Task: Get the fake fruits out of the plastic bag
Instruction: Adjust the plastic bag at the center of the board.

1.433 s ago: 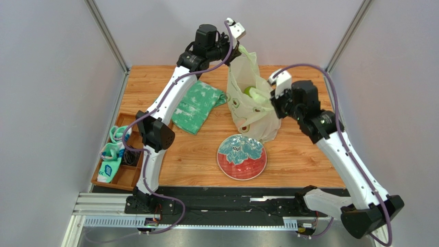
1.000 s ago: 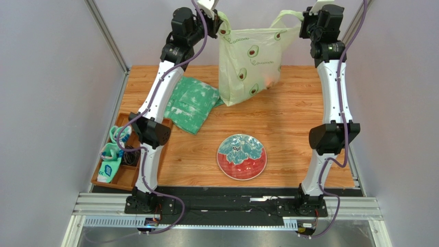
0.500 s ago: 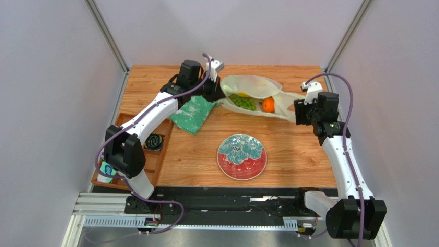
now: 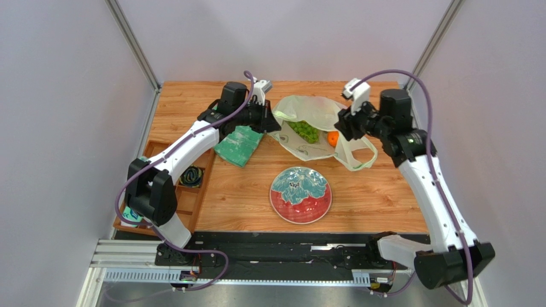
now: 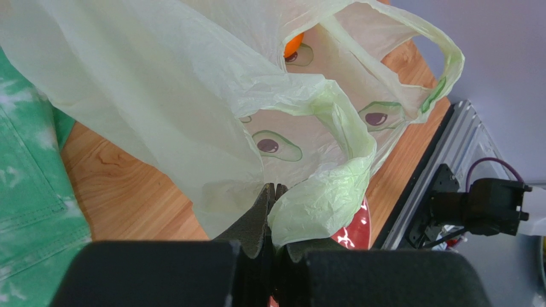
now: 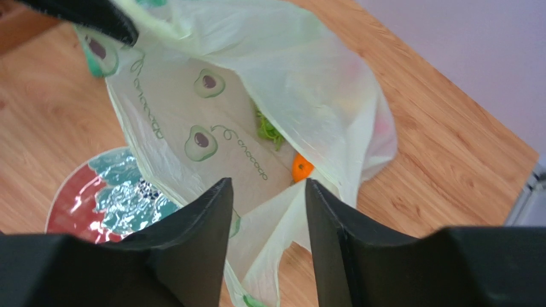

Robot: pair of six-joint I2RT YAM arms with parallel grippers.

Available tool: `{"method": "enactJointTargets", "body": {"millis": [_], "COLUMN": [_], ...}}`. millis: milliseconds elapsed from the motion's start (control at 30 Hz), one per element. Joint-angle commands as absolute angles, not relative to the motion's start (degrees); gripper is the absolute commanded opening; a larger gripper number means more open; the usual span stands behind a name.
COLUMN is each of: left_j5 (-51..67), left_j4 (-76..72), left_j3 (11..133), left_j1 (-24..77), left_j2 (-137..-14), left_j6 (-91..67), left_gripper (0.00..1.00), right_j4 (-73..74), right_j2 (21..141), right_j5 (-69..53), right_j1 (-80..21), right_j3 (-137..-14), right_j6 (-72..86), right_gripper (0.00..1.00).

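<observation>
Logged plastic bag (image 4: 317, 109) slumped on its side on the wooden surface (image 4: 378, 192), in the far half, between the two arms. Saw one loop handle trailing on the wood at the bag's near right corner. Made out through the bag's open mouth a green grape cluster (image 4: 306, 131) and, just right of it, an orange (image 4: 333, 138), both inside the bag. Could not tell from any view whether other fruit lay in there.

Found left hand (image 4: 274, 126) at the bag's left edge, clenched on a gathered fold of film. Confirmed in the left wrist view: fingers (image 5: 256, 217) pressed together, crumpled plastic pinched between them. Noted avocado prints on the panel beyond.

Found right hand (image 4: 339, 126) over the bag's right side, released. Confirmed in the right wrist view: fingers (image 6: 192, 230) standing well apart, a loose flap of bag hanging in the gap, not squeezed. Saw orange and a bit of green cluster past the flap, within the bag.

Recorded red plate (image 4: 301, 217) with teal leaf pattern nearer the arm bases, just clear of the bag. Recorded green-and-white cloth (image 4: 238, 144) just left of the bag, partly beneath the left arm. Recorded wooden tray (image 4: 160, 220) at the left edge of the surface, holding small items, too small to identify.
</observation>
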State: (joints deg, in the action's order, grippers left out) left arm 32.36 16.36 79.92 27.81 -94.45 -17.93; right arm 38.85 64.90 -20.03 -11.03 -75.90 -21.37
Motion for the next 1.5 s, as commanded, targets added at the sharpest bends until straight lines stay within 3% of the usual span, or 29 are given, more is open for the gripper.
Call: {"method": "enactJointTargets", "body": {"millis": [0,133,333,467,633,767,933,1067,1267,1467], "left_j5": [31.99,31.55,31.73,31.82,33.92,34.98,34.89,34.45,33.66,34.19], "left_j4": [14.59,15.12,14.76,16.17,16.52,16.52,15.56,15.03,13.80,13.45], "left_j3": [80.86,80.51,80.42,79.64,74.63,71.20,71.98,74.79,75.67,74.88], "left_j1": [27.86,27.86,27.86,27.77,27.77,27.77,27.77,27.77,27.77,27.77], "left_j2": [-91.85,-91.14,-90.18,-88.95,-82.81,-80.16,-82.96,-85.25,-86.84,-86.57], "left_j6": [-21.18,-21.71,-22.59,-22.06,-20.04,-19.16,-20.04,-20.57,-22.32,-22.50], "left_gripper": [0.03,0.00,0.00,0.00,0.00,0.00,0.00,0.00,0.00,0.00], "right_j4": [41.31,46.12,48.34,47.45,53.34,53.09,52.20,56.15,57.57,53.01], "right_j2": [73.55,81.81,92.10,92.12,81.93,77.79,83.92,88.94,89.56,95.18], "right_j5": [-23.11,-23.73,-14.17,-5.11,-5.89,-5.28,-7.11,-15.70,-19.08,-12.50], "right_j1": [-15.99,-17.14,-17.14,-16.79,-16.79,-16.70,-16.79,-16.87,-18.98,-19.25], "right_j3": [-76.46,-80.76,-82.18,-75.16,-62.25,-61.78,-70.56,-79.34,-80.33,-80.68], "right_j6": [-29.43,-34.27,-42.00,-41.75,-40.17,-39.55,-38.76,-39.99,-45.00,-44.92], "right_gripper": [0.43,0.24,0.12,0.09,0.09,0.08,0.10,0.13,0.18,0.44]}}
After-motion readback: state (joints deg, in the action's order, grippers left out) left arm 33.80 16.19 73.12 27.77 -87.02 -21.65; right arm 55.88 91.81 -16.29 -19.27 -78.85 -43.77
